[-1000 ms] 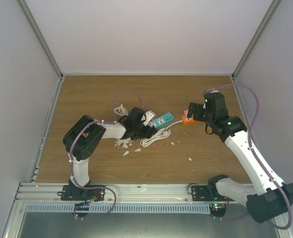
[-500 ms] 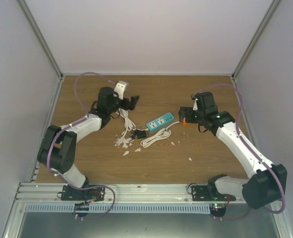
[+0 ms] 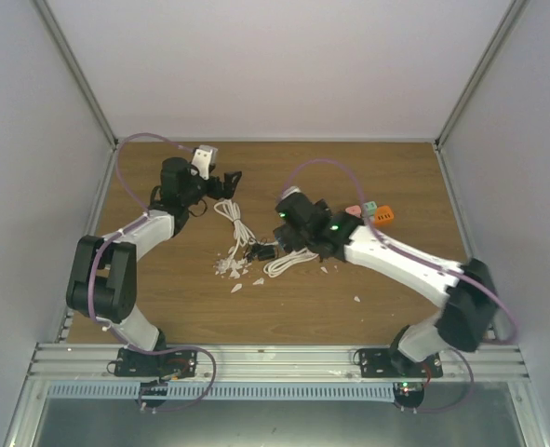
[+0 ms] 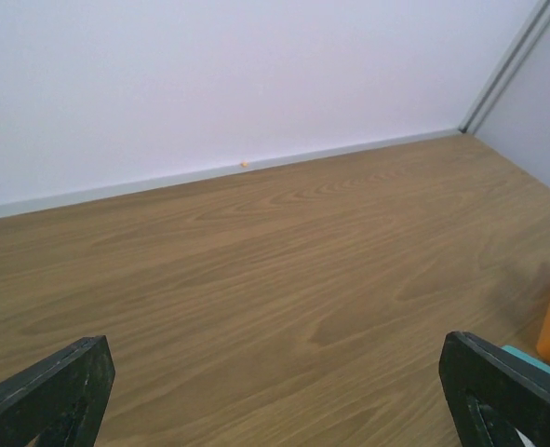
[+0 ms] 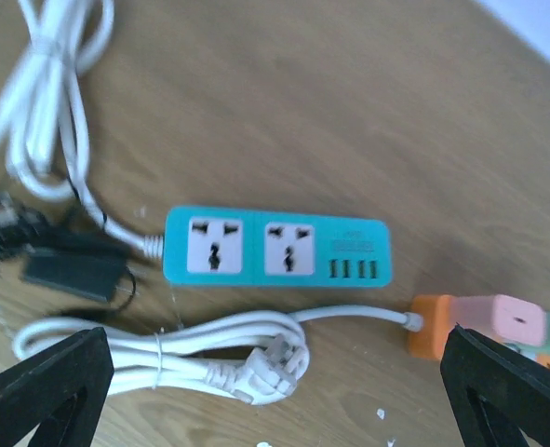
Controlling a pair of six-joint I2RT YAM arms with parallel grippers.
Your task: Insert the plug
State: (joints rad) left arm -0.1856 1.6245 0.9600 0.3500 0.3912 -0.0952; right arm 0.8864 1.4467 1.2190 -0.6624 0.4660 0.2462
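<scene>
A teal power strip (image 5: 275, 247) with two sockets lies flat on the wood floor, right under my right gripper (image 5: 275, 396), which is open and empty above it. In the top view my right gripper (image 3: 287, 244) hides the strip. A white plug (image 5: 276, 361) on a coiled white cord (image 5: 163, 349) lies just in front of the strip; the coil also shows in the top view (image 3: 291, 264). The cord runs to an orange and pink strip (image 5: 470, 324). My left gripper (image 3: 226, 182) is open and empty at the back left, over bare wood.
A black adapter (image 5: 70, 270) and a tied white cable bundle (image 3: 234, 220) lie left of the teal strip. White crumbs (image 3: 230, 270) are scattered in front. The orange and pink strip (image 3: 372, 212) sits to the right. Walls enclose the table.
My right arm has left the orange strip and swung left, now over the teal strip. My left arm has drawn further toward the back left, away from the cables.
</scene>
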